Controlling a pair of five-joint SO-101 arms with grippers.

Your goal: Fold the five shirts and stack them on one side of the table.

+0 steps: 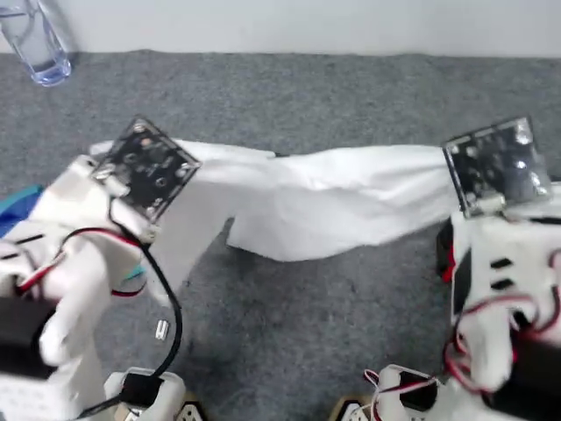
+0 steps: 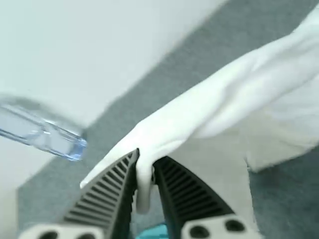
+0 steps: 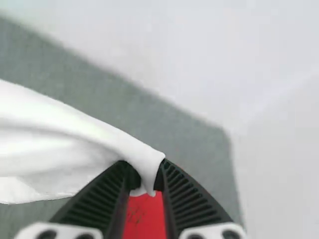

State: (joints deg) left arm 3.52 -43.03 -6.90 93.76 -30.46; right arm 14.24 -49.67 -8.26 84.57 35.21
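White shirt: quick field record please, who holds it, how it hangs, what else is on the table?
item: white shirt stretched between both arms, middle sagging over the grey table
left gripper: shut on one end
right gripper: shut on the other end
fold: not yet folded
other: clear bottle at the far left corner; teal item beside the left arm

Nothing legible from here: the white shirt [image 1: 342, 206] is plain cloth, the dark board [image 1: 145, 167] atop the left arm and the matching board [image 1: 497, 165] atop the right carry only specks too small to read, and the clear bottle [image 1: 35, 44] shows no readable label.
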